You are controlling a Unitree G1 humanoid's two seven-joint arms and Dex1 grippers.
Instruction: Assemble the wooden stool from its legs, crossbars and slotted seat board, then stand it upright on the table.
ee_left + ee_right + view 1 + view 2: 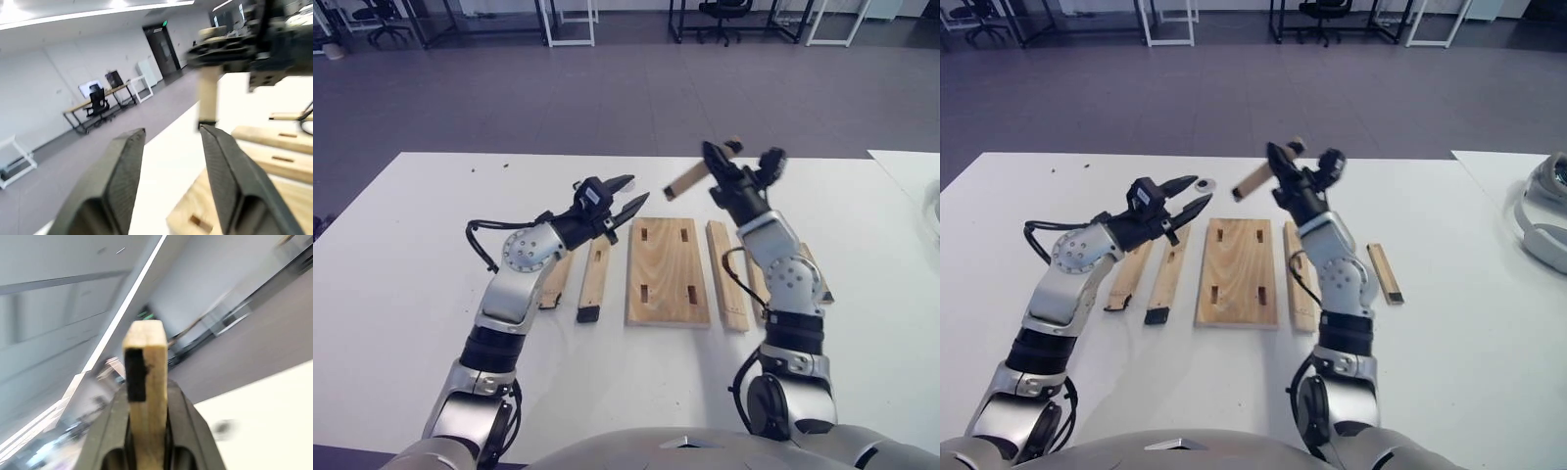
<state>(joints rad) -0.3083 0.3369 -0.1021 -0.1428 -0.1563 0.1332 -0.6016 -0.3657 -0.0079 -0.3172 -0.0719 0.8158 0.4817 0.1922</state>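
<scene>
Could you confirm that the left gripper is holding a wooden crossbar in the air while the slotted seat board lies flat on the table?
Not quite: the right gripper holds the wooden crossbar in the air, as the left eye view shows; the left gripper is open. The slotted seat board lies flat on the table.

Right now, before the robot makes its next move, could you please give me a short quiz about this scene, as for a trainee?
1. True or false: the left gripper is shut on a piece of wood.
2. What does the right gripper hold? A) a wooden bar, raised above the table B) the seat board C) nothing
3. How many slots show in the seat board?

Key: 1 false, it is open and empty. 2 A. 3 four.
</scene>
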